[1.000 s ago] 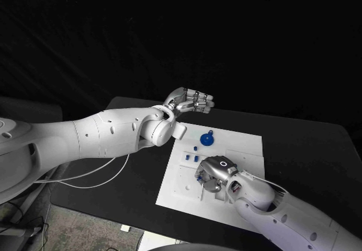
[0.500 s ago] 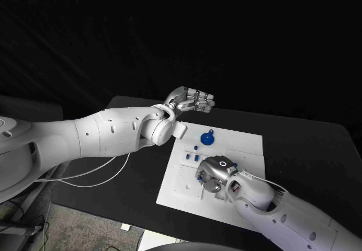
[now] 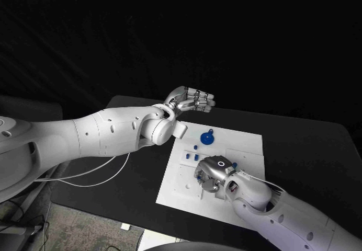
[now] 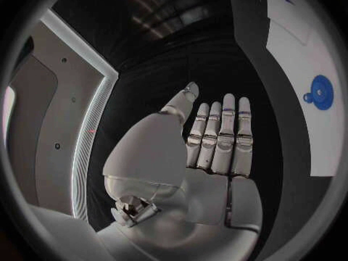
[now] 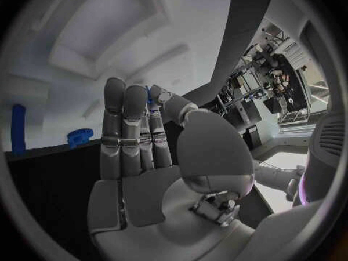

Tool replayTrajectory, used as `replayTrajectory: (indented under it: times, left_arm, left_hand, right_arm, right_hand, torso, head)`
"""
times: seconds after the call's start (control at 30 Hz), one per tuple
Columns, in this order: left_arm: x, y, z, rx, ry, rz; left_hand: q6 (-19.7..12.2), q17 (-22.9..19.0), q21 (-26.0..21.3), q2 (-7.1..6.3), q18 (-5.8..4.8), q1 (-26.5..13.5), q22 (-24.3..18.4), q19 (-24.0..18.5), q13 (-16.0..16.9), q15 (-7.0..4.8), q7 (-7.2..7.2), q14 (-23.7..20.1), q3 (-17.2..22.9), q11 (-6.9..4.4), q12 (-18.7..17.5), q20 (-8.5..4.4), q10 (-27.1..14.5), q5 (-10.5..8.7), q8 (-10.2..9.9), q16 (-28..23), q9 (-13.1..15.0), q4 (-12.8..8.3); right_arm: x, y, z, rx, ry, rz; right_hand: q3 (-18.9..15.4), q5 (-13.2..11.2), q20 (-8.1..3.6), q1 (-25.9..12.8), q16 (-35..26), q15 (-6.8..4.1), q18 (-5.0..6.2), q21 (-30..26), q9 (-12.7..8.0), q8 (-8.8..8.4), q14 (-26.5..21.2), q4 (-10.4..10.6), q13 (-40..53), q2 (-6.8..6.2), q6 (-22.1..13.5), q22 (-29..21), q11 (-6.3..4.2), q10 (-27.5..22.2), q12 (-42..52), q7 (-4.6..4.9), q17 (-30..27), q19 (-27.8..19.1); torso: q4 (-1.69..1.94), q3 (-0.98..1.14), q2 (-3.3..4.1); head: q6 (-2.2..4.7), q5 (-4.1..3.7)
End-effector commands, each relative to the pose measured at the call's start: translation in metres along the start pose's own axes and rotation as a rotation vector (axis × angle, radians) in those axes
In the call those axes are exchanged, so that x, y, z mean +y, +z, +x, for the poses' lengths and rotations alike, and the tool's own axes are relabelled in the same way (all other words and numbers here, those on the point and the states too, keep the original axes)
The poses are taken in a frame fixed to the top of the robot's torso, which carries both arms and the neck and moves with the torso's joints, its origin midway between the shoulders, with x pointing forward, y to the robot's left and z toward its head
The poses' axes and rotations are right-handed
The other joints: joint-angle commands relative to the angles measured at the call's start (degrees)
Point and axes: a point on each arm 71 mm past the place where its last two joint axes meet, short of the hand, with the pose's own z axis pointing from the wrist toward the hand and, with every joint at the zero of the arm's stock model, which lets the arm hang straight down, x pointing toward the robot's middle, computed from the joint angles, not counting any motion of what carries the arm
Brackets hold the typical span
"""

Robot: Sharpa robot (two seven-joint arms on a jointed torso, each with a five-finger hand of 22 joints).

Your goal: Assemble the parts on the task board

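Here, in the head view, the white task board (image 3: 213, 172) is seen lying in the middle of the black table (image 3: 302, 146). A round blue disc part (image 3: 206, 138) is set near the board's far edge, and small blue parts (image 3: 194, 156) are stood in the board just beside the right hand (image 3: 213, 172). That hand is lowered onto the board's middle, palm down, with its fingers curled toward the surface; a small blue piece is glimpsed at its fingertips, but whether it is gripped cannot be told from here. The left hand (image 3: 190, 100) is held up over the table's far edge, well apart from the board, with its fingers bent and nothing seen in them.

Now the left wrist view: the left hand (image 4: 210, 139) is shown flat and unclenched, fingers laid straight side by side, thumb out, nothing held. The task board (image 4: 304, 69) and the blue disc part (image 4: 319, 91) are seen past the fingers.

Over to the right wrist view: the right hand (image 5: 138, 139) is shown with fingers extended close together over the board (image 5: 58, 87). A small blue part (image 5: 149, 97) is seen between thumb tip and a finger; a firm grip cannot be confirmed. A blue peg (image 5: 18, 129) and a blue toothed part (image 5: 80, 137) are stood on the board nearby.
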Motion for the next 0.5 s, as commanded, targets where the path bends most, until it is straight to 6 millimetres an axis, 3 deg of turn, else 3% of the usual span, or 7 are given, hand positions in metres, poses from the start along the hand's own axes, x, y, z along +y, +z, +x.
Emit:
replayTrajectory:
  times: [0.03, 0.2, 0.4, 0.5]
  left_arm:
    - [-0.0025, 0.0006, 0.0026, 0.015, -0.011, 0.016]
    - [-0.0025, 0.0008, 0.0029, 0.017, -0.012, 0.015]
    - [-0.0023, 0.0007, 0.0027, 0.019, -0.013, 0.012]
    - [-0.0023, 0.0007, 0.0023, 0.018, -0.012, 0.011]
  left_hand:
    - [0.05, 0.08, 0.38, 0.59, 1.01, 0.10, -0.14, 0.18, -0.01, -0.11, 0.12, -0.46, -0.30, 0.03, -0.11, 0.08, -0.34, 0.11, -0.23, -0.13, -0.08, 0.09]
    - [0.05, 0.08, 0.38, 0.59, 1.01, 0.10, -0.14, 0.18, -0.01, -0.11, 0.12, -0.46, -0.30, 0.03, -0.11, 0.08, -0.34, 0.11, -0.23, -0.13, -0.08, 0.09]
    - [0.05, 0.08, 0.38, 0.59, 1.01, 0.10, -0.14, 0.18, -0.01, -0.11, 0.12, -0.46, -0.30, 0.03, -0.11, 0.08, -0.34, 0.11, -0.23, -0.13, -0.08, 0.09]
    - [0.05, 0.08, 0.38, 0.59, 1.01, 0.10, -0.14, 0.18, -0.01, -0.11, 0.12, -0.46, -0.30, 0.03, -0.11, 0.08, -0.34, 0.11, -0.23, -0.13, -0.08, 0.09]
  right_arm:
    - [0.0021, -0.0006, 0.0052, 0.025, 0.010, -0.002]
    - [0.0021, -0.0006, 0.0067, 0.039, 0.027, -0.004]
    - [0.0001, -0.0008, 0.0065, 0.012, 0.062, 0.000]
    - [-0.0009, -0.0015, 0.0055, -0.003, 0.075, 0.001]
  right_hand:
    - [0.18, -0.09, 0.30, -0.61, -0.33, 0.18, 0.67, -0.43, -0.09, 0.07, -0.05, 0.15, -0.01, 0.39, -1.10, 0.07, 0.24, -1.22, 0.33, 0.25, -0.13, 0.22]
    - [-1.83, 0.93, 0.66, -1.00, -0.43, 0.48, 0.78, -1.18, -0.09, 0.14, -0.06, 0.40, -0.01, 0.22, -2.21, -0.04, 0.58, -2.60, 0.34, 0.48, -0.15, 0.38]
    - [-3.13, 1.60, 1.61, -2.30, -0.65, 1.61, 1.35, -2.37, -0.32, 0.03, -0.33, 0.52, -0.10, -1.23, -7.40, -0.55, 2.52, -9.08, 0.36, 1.77, -0.34, 0.50]
    - [-6.11, 1.56, 2.47, -1.74, -1.21, 2.31, 2.05, -3.69, -0.36, 0.10, -0.73, 0.59, -0.10, -2.25, -10.40, -1.44, 3.55, -13.21, 0.40, 2.42, -0.90, 0.60]
  torso:
    - [-0.03, -0.04, 0.03]
    - [0.01, 0.00, 0.01]
    - [-0.01, 0.08, 0.00]
    - [-0.03, 0.08, 0.01]
  head:
    - [-0.08, 0.03]
    - [-0.11, 0.01]
    - [-0.16, -0.03]
    - [-0.09, -0.07]
